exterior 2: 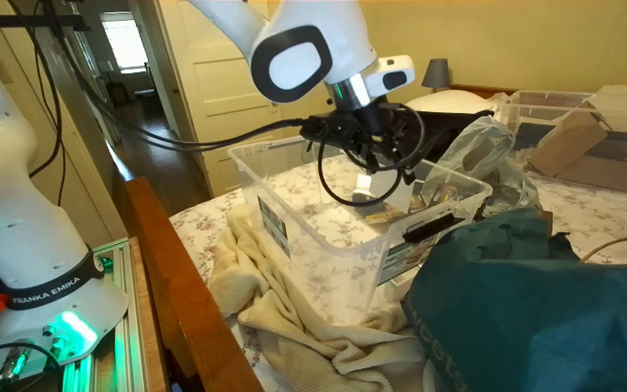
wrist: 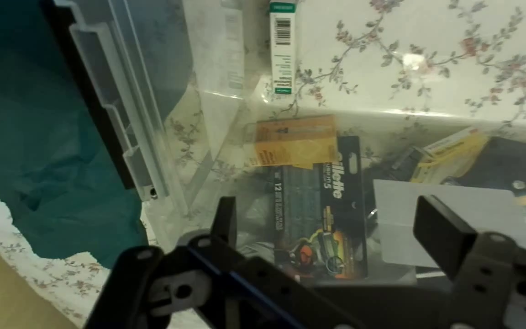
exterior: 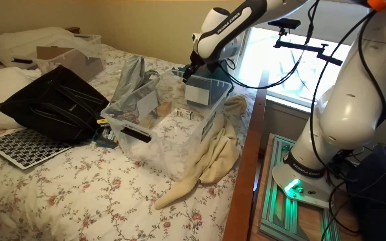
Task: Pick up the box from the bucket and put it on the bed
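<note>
The bucket is a clear plastic bin (exterior: 179, 152) on the bed (exterior: 95, 197); it also shows in an exterior view (exterior 2: 340, 253). A small white-and-green box (exterior: 183, 113) lies on its bottom, also seen in the wrist view (wrist: 283, 55). An orange-yellow box (exterior: 164, 108) lies beside a black Gillette package; the wrist view shows this box (wrist: 296, 142) and the package (wrist: 347, 183). Which box is meant, I cannot tell. My gripper (exterior: 185, 79) is at rim height over the bin. In the wrist view my gripper (wrist: 332, 224) is open and empty, its fingers above the Gillette package.
A grey plastic bag (exterior: 129, 77) and a black fabric bag (exterior: 57, 103) stand beside the bin. A teal bag (exterior 2: 536, 310) is against one end. A cream blanket (exterior: 219, 150) runs along a side. The wooden bed rail (exterior: 251, 144) separates bed and robot base.
</note>
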Available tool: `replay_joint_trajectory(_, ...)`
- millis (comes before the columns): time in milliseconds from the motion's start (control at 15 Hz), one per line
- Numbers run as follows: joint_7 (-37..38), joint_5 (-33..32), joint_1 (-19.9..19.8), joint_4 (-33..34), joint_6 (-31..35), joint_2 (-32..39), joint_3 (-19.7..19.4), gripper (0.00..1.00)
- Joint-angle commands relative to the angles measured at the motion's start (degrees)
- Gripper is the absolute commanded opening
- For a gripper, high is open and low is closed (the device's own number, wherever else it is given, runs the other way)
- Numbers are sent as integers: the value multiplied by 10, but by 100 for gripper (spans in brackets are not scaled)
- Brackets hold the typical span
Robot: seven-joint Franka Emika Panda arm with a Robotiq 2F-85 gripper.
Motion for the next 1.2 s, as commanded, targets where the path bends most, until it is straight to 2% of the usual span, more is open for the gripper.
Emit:
replay_joint_trajectory(0,86,-84,-24,71,5,88,10,100)
replay_joint_trajectory(67,69,-54,-38,79,-17,93,32,100)
replay_joint_trajectory(133,71,-71,-40,42,5,64,29,100)
replay_joint_trajectory(467,74,-70,-47,68,0,91,40,100)
replay_joint_trajectory(733,24,-8,-91,109,-70,132,97,100)
replay_joint_trajectory(933,31,-4,-105,144,-111,169,108,100)
replay_joint_trajectory(1133,58,-21,-102,184,-129,217,98,100)
